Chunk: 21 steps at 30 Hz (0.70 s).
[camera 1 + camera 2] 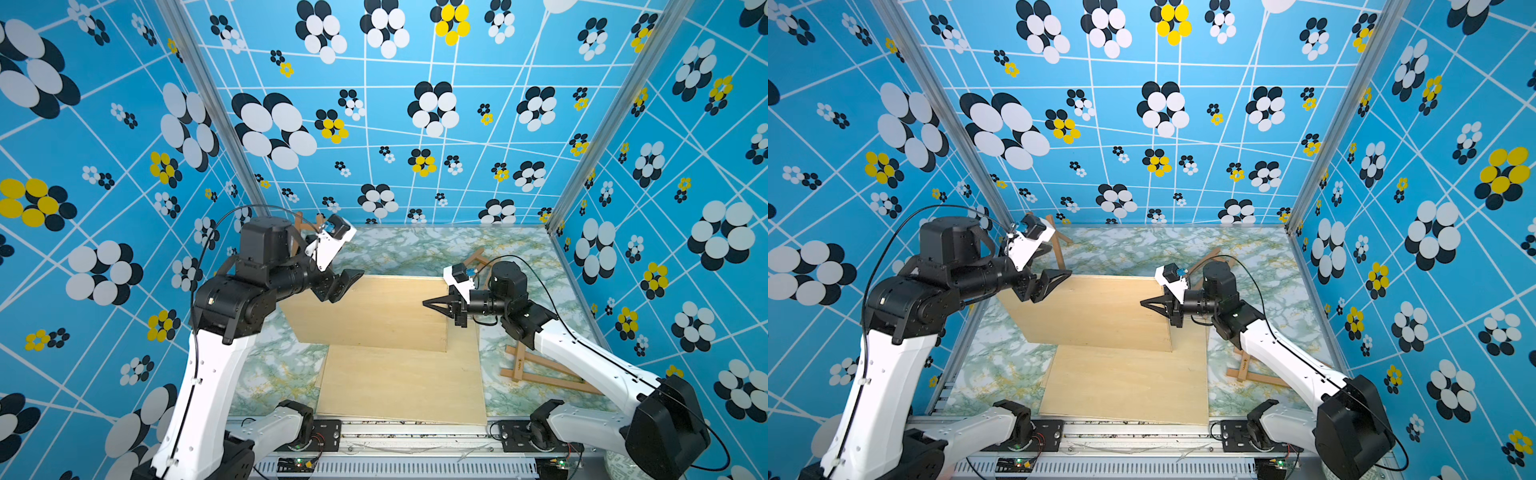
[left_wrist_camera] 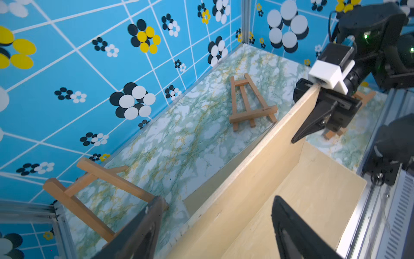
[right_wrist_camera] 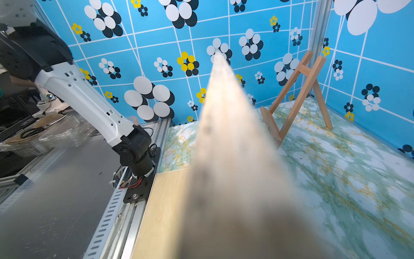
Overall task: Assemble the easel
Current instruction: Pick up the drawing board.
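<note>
The enclosure is closed in by a back wall (image 1: 374, 124), a left wall (image 1: 83, 166) and a right wall (image 1: 685, 174), all printed bright blue, crossed by white lines and dotted with black, white and yellow oval flowers. Aluminium corner posts (image 1: 219, 120) are set at the joins. The floor (image 1: 395, 245) is covered in green-gold marbling. A metal rail (image 1: 415, 430) and a slotted duct (image 1: 395, 468) are fitted along the near edge. Everything is lit evenly and brightly.

The walls (image 1: 374, 124) are blue, crossed by white lines and dotted with flowers of black, white and yellow ovals. The tabletop (image 1: 399, 249) is white marble print veined green and gold. The raised board (image 1: 374, 311) and flat board (image 1: 399, 386) are pale blond wood; blurred up close, the raised one may be speckled. The standing easel (image 3: 298, 94) is a warmer tan. My left gripper (image 1: 347, 282) and right gripper (image 1: 432, 304) are black.
</note>
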{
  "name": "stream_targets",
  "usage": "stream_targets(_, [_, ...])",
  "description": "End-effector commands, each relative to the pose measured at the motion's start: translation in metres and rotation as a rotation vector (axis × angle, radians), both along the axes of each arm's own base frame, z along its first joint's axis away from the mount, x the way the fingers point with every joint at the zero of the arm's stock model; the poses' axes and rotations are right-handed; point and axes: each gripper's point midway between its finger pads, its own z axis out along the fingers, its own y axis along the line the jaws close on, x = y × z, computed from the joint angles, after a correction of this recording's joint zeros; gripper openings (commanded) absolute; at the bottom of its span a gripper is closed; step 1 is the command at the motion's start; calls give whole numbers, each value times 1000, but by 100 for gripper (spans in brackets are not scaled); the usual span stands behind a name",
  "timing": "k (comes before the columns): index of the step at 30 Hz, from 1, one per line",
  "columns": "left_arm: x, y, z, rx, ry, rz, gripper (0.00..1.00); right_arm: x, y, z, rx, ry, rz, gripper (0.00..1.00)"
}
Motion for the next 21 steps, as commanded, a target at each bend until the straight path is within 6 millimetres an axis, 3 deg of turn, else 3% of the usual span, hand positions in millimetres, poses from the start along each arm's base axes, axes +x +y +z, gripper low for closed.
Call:
stream_targets(1, [-13, 3, -21, 257, 16, -128, 79, 5, -12, -59, -214, 71, -70, 0])
stream_targets(5, [-11, -2, -41, 414, 83, -188, 79, 9, -10, -63, -225, 49, -75, 0])
stream_targets(10, [-19, -10, -69, 463, 197, -266, 79, 11, -10, -65, -227, 46, -81, 0])
stream_targets(13, [-21, -14, -75, 471, 217, -294, 79, 10, -9, -67, -230, 48, -78, 0])
stream_targets(17, [-10, 0, -92, 576, 243, -240, 75, 10, -10, -70, -231, 55, -78, 0])
stream_targets(18, [-5, 6, -99, 619, 253, -218, 72, 9, -10, -72, -233, 55, -77, 0])
stream_targets(20, [0, 17, -111, 696, 274, -185, 55, 10, -10, -74, -236, 59, -78, 0])
stream_targets(21, [0, 21, -114, 714, 281, -178, 55, 10, -10, -76, -242, 64, -77, 0])
